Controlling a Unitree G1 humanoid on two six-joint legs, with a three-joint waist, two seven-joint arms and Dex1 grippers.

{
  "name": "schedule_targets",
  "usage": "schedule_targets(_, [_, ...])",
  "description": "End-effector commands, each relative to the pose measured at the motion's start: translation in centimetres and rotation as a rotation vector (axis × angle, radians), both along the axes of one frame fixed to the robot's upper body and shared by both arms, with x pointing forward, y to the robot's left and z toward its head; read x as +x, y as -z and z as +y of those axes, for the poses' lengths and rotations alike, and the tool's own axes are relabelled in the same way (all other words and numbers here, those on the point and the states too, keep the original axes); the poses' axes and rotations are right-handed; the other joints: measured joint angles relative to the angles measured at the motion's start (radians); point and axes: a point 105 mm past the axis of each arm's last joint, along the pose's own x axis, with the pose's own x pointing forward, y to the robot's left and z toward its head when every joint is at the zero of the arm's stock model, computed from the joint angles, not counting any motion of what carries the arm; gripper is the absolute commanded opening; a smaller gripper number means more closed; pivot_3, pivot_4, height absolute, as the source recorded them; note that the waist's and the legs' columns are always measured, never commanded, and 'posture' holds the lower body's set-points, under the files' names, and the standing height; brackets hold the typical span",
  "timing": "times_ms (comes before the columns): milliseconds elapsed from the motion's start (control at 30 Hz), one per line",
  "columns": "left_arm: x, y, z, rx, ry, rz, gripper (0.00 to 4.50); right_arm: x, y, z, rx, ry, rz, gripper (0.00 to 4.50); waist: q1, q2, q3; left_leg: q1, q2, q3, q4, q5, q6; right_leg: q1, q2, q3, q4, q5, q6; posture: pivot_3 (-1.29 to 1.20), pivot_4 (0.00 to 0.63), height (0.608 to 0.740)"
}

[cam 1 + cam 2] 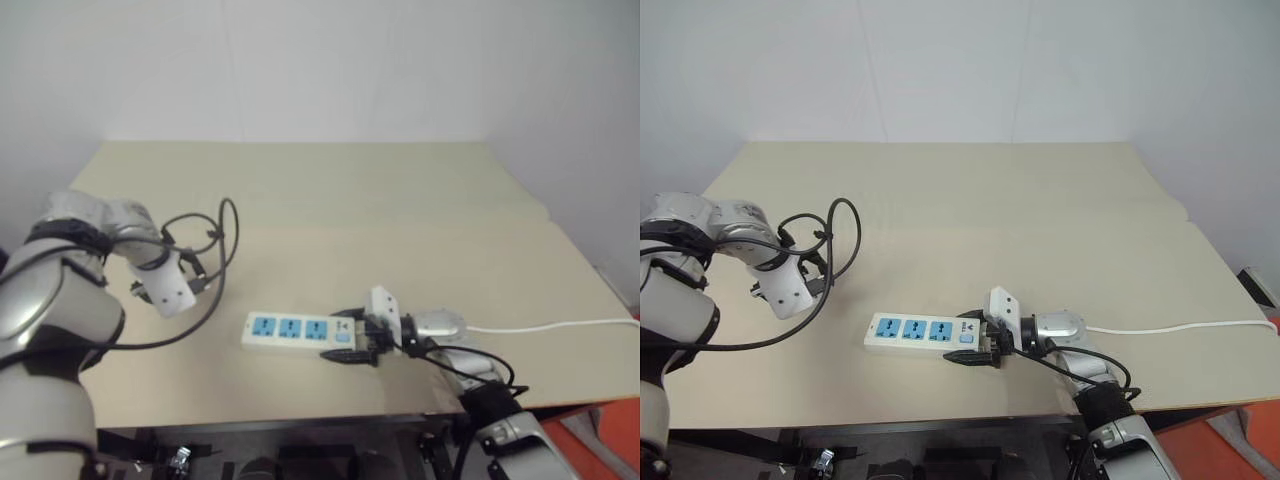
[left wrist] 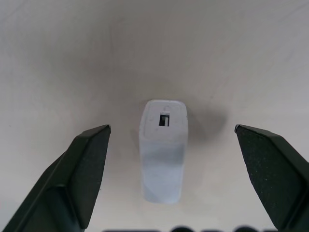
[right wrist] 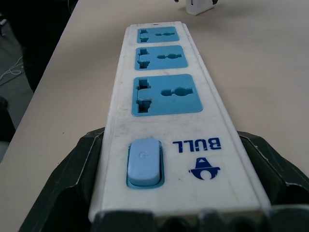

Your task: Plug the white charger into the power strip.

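The white charger [image 2: 163,154] is a small plain block with one little dark slot on its end, lying on the tan tabletop [image 1: 400,220] between the left gripper's [image 2: 171,140] open jaws, untouched. The right gripper's [image 3: 178,193] jaws squeeze the switch end of the long white power strip [image 3: 164,121], which has three blue sockets.

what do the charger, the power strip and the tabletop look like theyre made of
White charger: smooth matte white plastic, probably; rounded moulded edges.
Power strip: white plastic casing, scuffed, with blue plastic socket faces and switch.
Table: pale beige, matte; laminate or painted board, cannot tell which.
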Motion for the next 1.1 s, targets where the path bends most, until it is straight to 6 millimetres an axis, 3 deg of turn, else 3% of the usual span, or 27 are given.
schedule_targets(33, [0.1,-0.3,-0.4,-0.026,0.008,-0.009,3.31,-0.1,-1.0,-0.2,0.023,0.002,-0.027,3.43,0.0,0.0,0.0,0.0,0.0,0.0,0.0,0.0,0.0,0.0,0.0,0.0,0.0,0.0,0.0,0.0,0.15,0.74])
schedule_targets(267, [-0.1,-0.2,-0.7,-0.046,0.001,0.006,1.03,0.0,-1.3,-0.1,0.028,0.004,-0.032,3.43,0.0,0.0,0.0,0.0,0.0,0.0,0.0,0.0,0.0,0.0,0.0,0.0,0.0,0.0,0.0,0.0,0.15,0.74])
schedule_targets(500, [-0.3,-0.2,-0.7,-0.082,-0.022,0.019,0.98,0.3,-1.3,0.0,0.034,0.028,-0.036,3.43,0.0,0.0,0.0,0.0,0.0,0.0,0.0,0.0,0.0,0.0,0.0,0.0,0.0,0.0,0.0,0.0,0.15,0.74])
schedule_targets(733, [-0.4,-1.9,-1.4,-0.231,-0.085,0.015,0.98,0.5,-1.2,-0.1,0.033,0.034,-0.036,3.43,-0.001,0.0,0.0,0.0,0.0,0.0,0.0,0.0,0.0,0.0,0.0,0.0,0.0,0.0,0.0,0.0,0.15,0.74])
schedule_targets(1100, [0.2,-6.5,-4.0,-0.849,-0.323,0.117,0.98,0.6,-0.9,0.7,0.027,-0.012,-0.053,3.43,-0.007,0.0,0.0,0.0,0.0,-0.002,0.002,0.0,0.0,0.0,0.001,0.0,0.003,0.0,0.0,0.0,0.15,0.74])
